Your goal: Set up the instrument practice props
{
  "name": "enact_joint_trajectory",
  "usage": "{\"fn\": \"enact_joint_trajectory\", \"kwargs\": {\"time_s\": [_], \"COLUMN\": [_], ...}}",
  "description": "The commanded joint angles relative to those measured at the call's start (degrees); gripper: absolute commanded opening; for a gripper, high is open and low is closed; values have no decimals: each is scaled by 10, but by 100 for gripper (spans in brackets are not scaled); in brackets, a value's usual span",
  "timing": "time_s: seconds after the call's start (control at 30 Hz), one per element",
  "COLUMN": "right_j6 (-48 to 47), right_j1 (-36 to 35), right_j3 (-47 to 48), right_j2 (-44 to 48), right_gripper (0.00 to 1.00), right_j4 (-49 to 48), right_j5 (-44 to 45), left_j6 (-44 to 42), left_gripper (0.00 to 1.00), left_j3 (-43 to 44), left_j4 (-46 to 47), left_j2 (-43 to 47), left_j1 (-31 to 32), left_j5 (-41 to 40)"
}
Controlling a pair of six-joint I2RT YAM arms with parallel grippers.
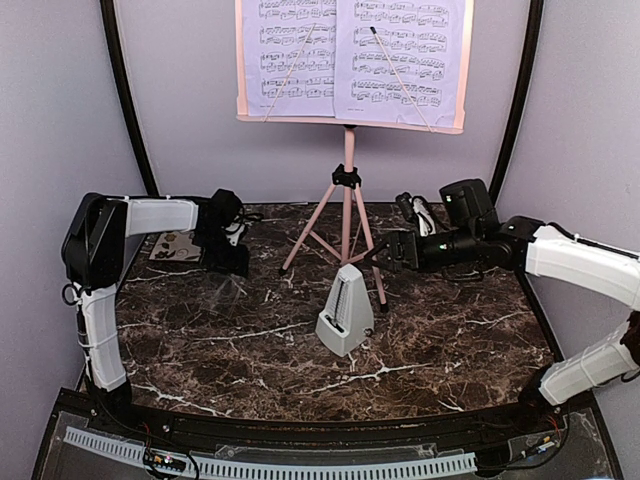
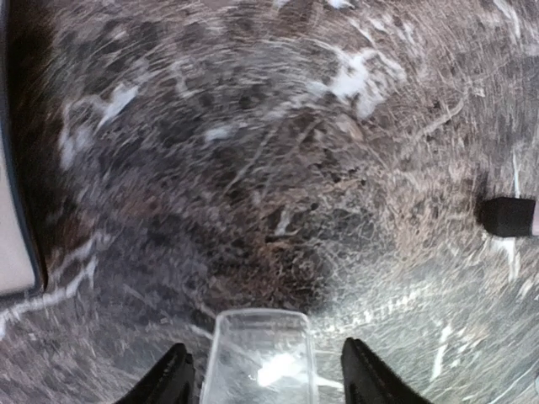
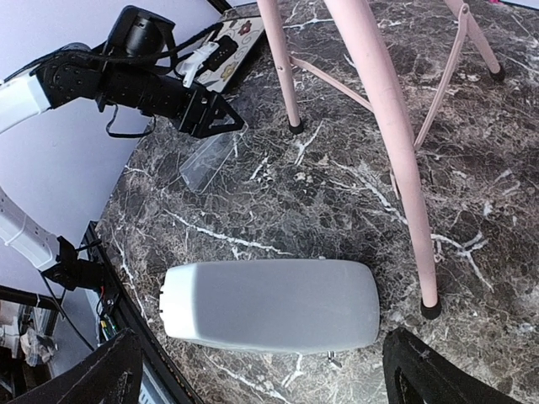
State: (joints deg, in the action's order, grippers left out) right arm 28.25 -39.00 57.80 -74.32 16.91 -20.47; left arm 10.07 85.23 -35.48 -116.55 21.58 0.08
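Note:
The pink music stand (image 1: pixel 348 205) stands on its tripod at the back middle, with two sheet-music pages (image 1: pixel 350 55) on its desk. In front of it stands the white metronome (image 1: pixel 345 318), upright on the marble. My right gripper (image 1: pixel 380 254) hovers just behind its top, open. In the right wrist view the metronome (image 3: pixel 269 303) lies between my wide-apart fingers (image 3: pixel 101 374) without touching either. My left gripper (image 1: pixel 232 268) is at the back left, open over a clear plastic piece (image 1: pixel 228 292). That clear piece (image 2: pixel 259 358) shows a gap to each finger (image 2: pixel 168 383).
A floral tile (image 1: pixel 175 245) lies at the back left corner, behind the left gripper. The stand's pink legs (image 3: pixel 387 143) slant down close to the metronome's right, ending in black feet (image 3: pixel 430 308). The table's left edge (image 3: pixel 118 252) runs far from the metronome.

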Motion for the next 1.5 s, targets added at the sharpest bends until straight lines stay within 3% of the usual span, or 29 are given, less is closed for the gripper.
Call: {"fn": "enact_joint_trajectory", "kwargs": {"time_s": [0.0,0.1,0.17,0.23,0.33,0.47,0.63,0.73,0.9,1.23,1.47], "right_j6": [18,35,49,63,87,121,149,154,175,273,262], "right_j1": [-10,-25,-35,-45,-55,-60,-67,-80,-126,-139,-139], "right_j3": [-7,-8,-12,-22,-46,-90,-104,-83,-37,-110,-124], "right_j2": [11,11,10,12,20,44,60,49,18,50,-42], "right_gripper": [100,99,98,97,96,95,92,91,92,70,68], "right_j4": [-2,-4,-5,-6,-10,-25,-36,-35,-13,18,-29], "right_j5": [31,53,66,72,63,55,75,94,175,283,260], "left_j6": [-15,-24,-22,-10,-13,1,-8,-3,4,-22,-26], "left_gripper": [70,76,76,76,75,65,57,51,52,36,34], "left_j3": [-27,-61,-121,-203,-301,-367,-442,-455,-430,-309,-289], "left_j4": [19,54,110,209,352,479,607,628,632,576,546], "left_j2": [78,135,193,260,340,385,425,417,375,216,159], "left_j1": [-4,-5,-3,1,41,99,183,210,221,221,221], "left_j5": [10,34,92,178,233,295,284,249,215,201,152]}}
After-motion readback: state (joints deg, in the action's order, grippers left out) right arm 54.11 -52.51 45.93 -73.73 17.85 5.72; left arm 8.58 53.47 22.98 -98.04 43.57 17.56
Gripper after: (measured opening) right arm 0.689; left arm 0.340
